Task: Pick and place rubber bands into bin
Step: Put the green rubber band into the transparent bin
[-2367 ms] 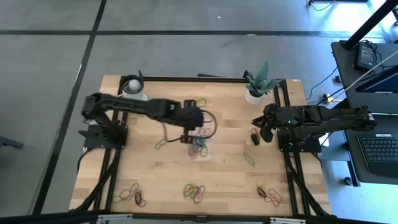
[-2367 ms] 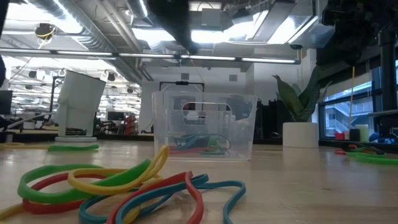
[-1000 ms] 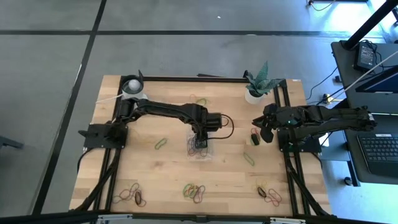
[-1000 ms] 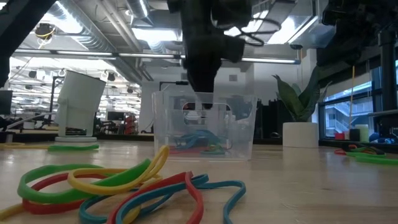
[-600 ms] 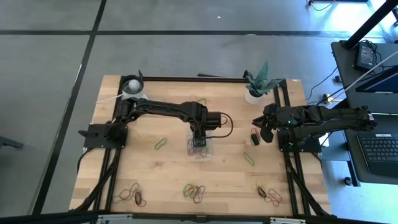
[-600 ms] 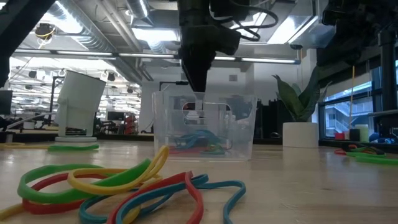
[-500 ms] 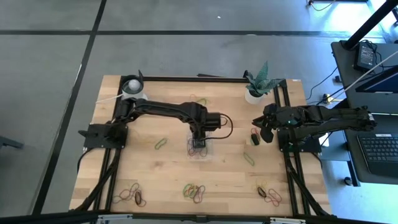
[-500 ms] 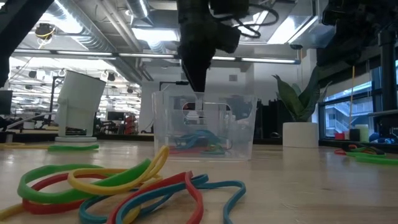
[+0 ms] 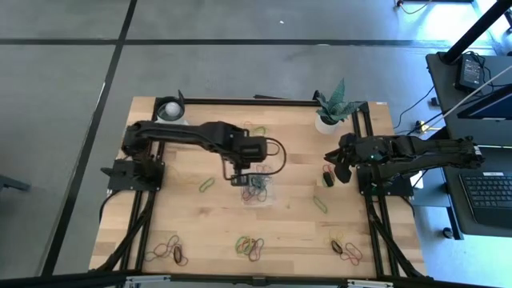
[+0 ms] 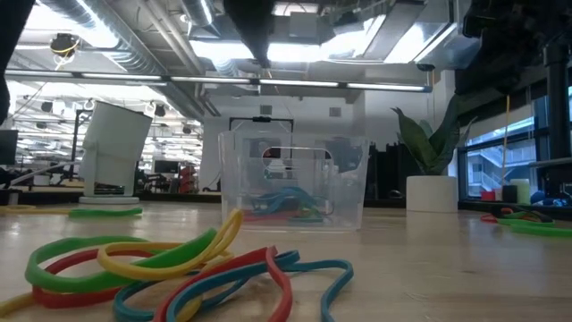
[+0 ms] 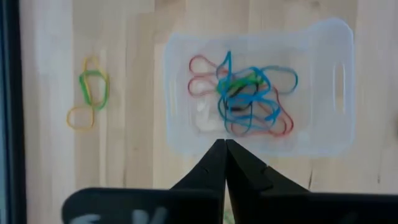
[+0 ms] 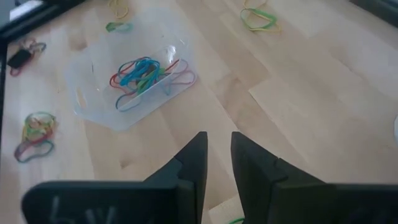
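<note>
A grey floor (image 9: 240, 56) crossed by dark lines surrounded the wooden tabletop (image 9: 296, 216); ceiling lights (image 10: 295, 49) glowed above a window (image 10: 492, 165).

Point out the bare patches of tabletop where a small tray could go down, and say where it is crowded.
Bare wood lies between the bin and the front-edge rubber bands, and at the back just left of the plant pot. It is crowded around the bin, under the left gripper, and by the right gripper.

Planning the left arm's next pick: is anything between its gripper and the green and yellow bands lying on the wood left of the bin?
Nothing visible. The left gripper hangs shut and empty at the bin's left edge; only bare wood separates it from the green and yellow bands.
</note>
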